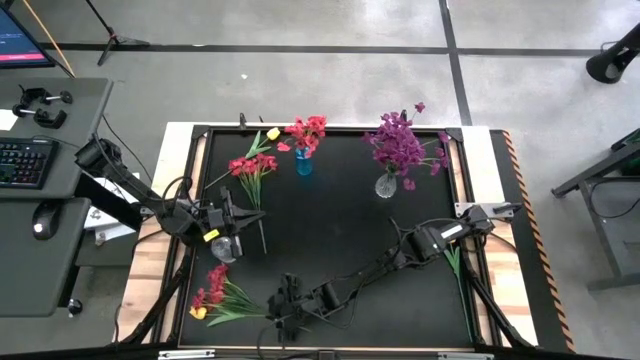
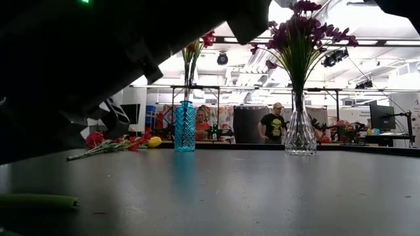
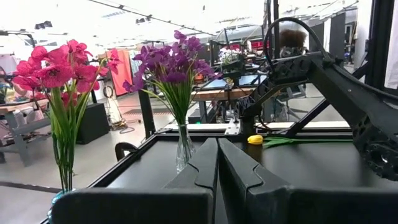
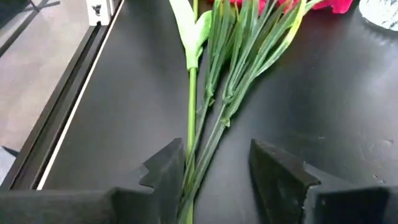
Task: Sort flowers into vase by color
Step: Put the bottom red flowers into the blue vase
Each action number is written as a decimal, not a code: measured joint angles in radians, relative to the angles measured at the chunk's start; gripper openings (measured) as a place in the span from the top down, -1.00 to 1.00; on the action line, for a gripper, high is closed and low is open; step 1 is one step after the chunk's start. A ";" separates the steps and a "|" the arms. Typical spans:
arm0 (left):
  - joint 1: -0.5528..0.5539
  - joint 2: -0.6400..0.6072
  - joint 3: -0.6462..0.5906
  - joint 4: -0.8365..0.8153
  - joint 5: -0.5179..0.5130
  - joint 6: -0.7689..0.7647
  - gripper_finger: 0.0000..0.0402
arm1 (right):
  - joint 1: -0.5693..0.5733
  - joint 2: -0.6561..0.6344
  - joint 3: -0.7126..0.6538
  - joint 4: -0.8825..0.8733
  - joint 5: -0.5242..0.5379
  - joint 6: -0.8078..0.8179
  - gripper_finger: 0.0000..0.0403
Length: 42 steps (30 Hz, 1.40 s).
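A bunch of red flowers with a yellow bud (image 1: 215, 295) lies flat near the table's near-left corner. Its green stems (image 4: 208, 134) run between the open fingers of my right gripper (image 4: 214, 180), (image 1: 283, 312), which is low over the table. More red flowers (image 1: 250, 168) and a yellow bud (image 1: 273, 133) lie at the far left. A blue vase (image 1: 303, 162) holds red flowers. A clear vase (image 1: 386, 185) holds purple ones. My left gripper (image 3: 217, 165), (image 1: 240, 213) hovers shut left of centre, above an empty clear vase (image 1: 225, 247).
A single yellow flower (image 3: 255, 140) with a green stem (image 1: 455, 262) lies near the table's right edge, under the right arm. A raised frame (image 1: 470, 135) borders the black table. People and benches show in the room beyond the far edge.
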 joint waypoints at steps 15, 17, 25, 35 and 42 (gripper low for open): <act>0.000 0.000 0.000 -0.001 -0.036 0.001 1.00 | 0.000 -0.007 0.000 -0.029 0.047 -0.055 0.95; 0.000 0.000 0.000 -0.003 -0.043 0.001 1.00 | 0.000 -0.024 0.000 -0.036 0.033 -0.081 0.89; 0.000 0.000 0.000 -0.008 -0.050 0.027 1.00 | -0.006 -0.110 0.000 -0.190 0.050 -0.148 0.91; -0.031 -0.004 0.000 -0.006 -0.089 0.055 1.00 | -0.036 -0.204 -0.015 -0.742 0.194 -0.016 0.99; -0.068 -0.043 0.000 -0.003 -0.137 0.073 1.00 | -0.041 -0.322 -0.234 -0.839 0.181 0.089 1.00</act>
